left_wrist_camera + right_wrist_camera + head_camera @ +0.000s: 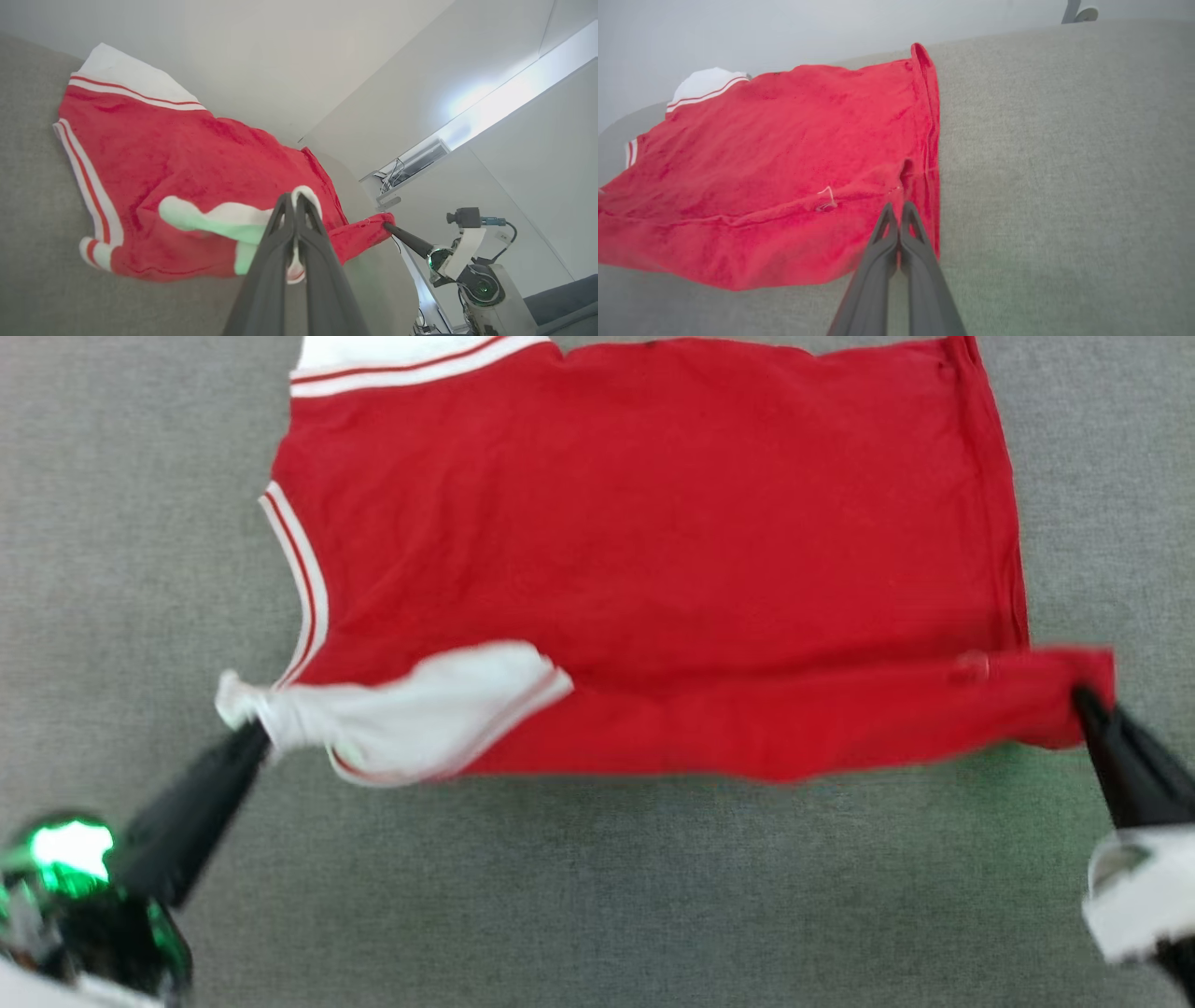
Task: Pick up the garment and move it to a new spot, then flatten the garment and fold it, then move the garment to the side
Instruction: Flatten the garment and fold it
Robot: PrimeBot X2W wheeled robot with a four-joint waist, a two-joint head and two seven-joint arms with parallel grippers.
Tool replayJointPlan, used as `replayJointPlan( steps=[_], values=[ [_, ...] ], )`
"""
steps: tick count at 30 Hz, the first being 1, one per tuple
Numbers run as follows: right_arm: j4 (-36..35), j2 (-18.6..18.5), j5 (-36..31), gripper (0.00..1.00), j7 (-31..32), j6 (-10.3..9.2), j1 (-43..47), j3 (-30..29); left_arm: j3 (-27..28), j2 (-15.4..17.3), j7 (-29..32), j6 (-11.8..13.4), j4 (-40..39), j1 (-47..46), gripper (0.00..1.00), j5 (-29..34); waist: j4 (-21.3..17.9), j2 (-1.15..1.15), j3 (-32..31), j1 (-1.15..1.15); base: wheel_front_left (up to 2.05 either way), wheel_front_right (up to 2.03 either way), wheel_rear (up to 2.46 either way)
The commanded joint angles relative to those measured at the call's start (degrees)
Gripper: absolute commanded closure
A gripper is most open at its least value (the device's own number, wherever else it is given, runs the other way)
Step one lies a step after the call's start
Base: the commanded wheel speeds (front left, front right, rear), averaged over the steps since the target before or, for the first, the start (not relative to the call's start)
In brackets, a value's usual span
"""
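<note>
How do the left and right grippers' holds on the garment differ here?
The left gripper pinches the white sleeve; the right gripper pinches a red corner. Cloth bunches up at the left gripper's tips, but looks drawn fairly flat at the right gripper. Both are shut on the garment, holding its near edge.

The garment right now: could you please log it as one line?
garment: near edge lifted off grey surface | left gripper: shut on sleeve | right gripper: shut on hem corner
</note>
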Motion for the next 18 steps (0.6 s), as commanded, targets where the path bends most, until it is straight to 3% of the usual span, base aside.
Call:
replayJointPlan(
  steps=[1,4,10,15,18],
  values=[
    [0.9,0.0,-0.6,1.00,0.2,-0.09,-1.7,-0.3,-0.2,-0.1,0.1,0.0,0.4,-1.5,1.00,-0.9,-0.4,0.00,0.5,0.00,0.00,0.00,0.00],
    [5.6,0.0,-0.8,1.00,0.2,-0.09,-7.8,-0.8,-0.3,0.2,2.1,0.0,3.2,-7.1,1.00,-3.2,-0.6,0.00,1.6,0.00,0.00,0.00,0.00],
    [13.3,0.0,-2.0,1.00,-0.9,-0.09,-15.0,-1.3,-1.5,-3.1,8.9,0.0,11.8,-17.8,1.00,-5.0,-0.1,0.00,3.9,0.00,0.00,0.00,0.00],
    [17.1,0.0,-1.9,1.00,-3.7,-0.09,-17.3,-1.3,-3.9,-6.1,12.6,0.0,19.1,-24.1,1.00,-3.5,0.0,0.00,5.8,0.00,0.00,0.00,0.00],
    [19.3,0.0,-2.0,1.00,-6.0,-0.09,-18.2,-0.1,-5.8,-6.1,13.7,0.0,22.9,-25.9,1.00,-1.9,-0.6,0.00,6.6,0.00,0.00,0.00,0.00]
  ],
)
